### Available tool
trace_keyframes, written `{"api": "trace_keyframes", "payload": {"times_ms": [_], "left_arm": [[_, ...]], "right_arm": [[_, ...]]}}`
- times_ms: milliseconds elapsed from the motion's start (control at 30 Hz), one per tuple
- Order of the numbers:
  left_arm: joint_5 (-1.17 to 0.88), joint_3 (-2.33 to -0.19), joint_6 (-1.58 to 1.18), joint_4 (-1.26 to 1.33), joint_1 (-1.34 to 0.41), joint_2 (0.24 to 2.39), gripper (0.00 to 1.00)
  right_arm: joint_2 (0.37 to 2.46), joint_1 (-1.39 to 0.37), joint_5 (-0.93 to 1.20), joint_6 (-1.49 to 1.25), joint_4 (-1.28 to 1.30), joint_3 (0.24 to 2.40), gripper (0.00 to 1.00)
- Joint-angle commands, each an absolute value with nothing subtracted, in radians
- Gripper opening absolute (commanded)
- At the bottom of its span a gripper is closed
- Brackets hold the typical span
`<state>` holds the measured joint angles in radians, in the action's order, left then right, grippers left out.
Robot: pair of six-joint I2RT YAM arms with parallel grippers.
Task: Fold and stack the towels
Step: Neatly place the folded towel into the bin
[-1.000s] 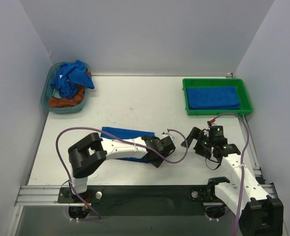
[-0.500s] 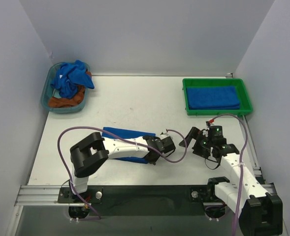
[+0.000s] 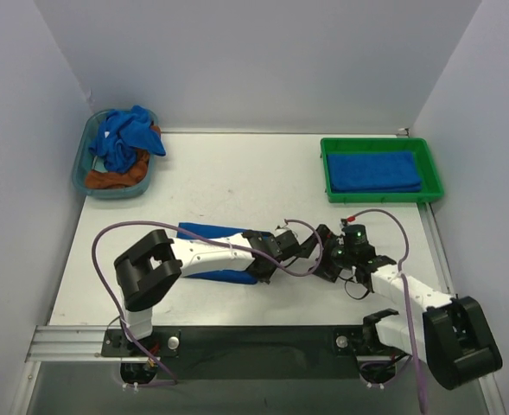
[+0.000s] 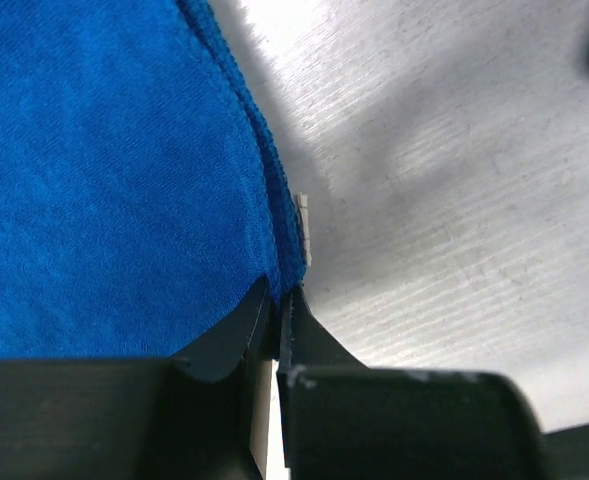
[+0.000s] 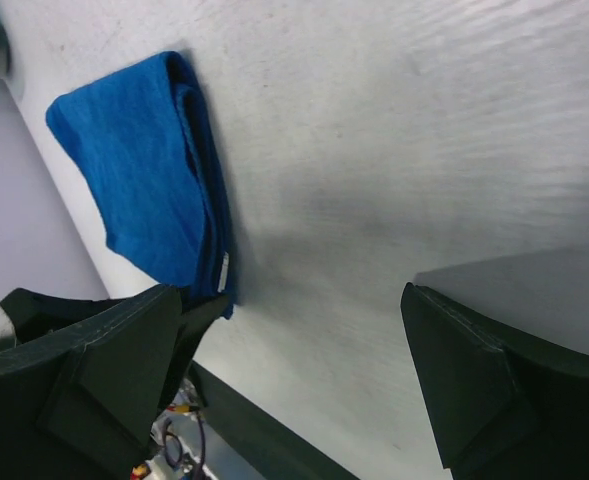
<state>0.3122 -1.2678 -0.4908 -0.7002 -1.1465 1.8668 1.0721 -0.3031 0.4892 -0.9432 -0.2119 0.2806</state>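
left end effector (image 4: 277,312) pinched shut on towel (image 4: 104,170) edge; right end effector (image 5: 294,360) wide open, empty. Towel likely soft, limp, light: grip corners.

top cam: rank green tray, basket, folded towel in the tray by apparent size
1. green tray
2. basket, somewhat smaller
3. folded towel, fits inside the tray

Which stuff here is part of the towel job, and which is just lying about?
Job: folded royal-blue terry towel, edge pinched in left gripper jaws; folded blue towel in green plastic tray; crumpled blue and orange-brown towels in teal plastic basket.
Lying about: nothing.
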Motion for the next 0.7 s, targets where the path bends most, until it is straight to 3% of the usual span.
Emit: {"api": "trace_keyframes", "payload": {"times_ms": [0,667], "left_arm": [[0.272,-1.252,-0.505,-0.675,-1.126,1.781,0.0],[0.224,-1.204,-0.541,-0.598,-1.083,1.692,0.0]], "right_arm": [[1.17,-0.354,0.44,-1.075,-0.36,0.316,0.99],[1.621,-0.644,0.347,-1.423,-0.597,0.446,0.97]]}}
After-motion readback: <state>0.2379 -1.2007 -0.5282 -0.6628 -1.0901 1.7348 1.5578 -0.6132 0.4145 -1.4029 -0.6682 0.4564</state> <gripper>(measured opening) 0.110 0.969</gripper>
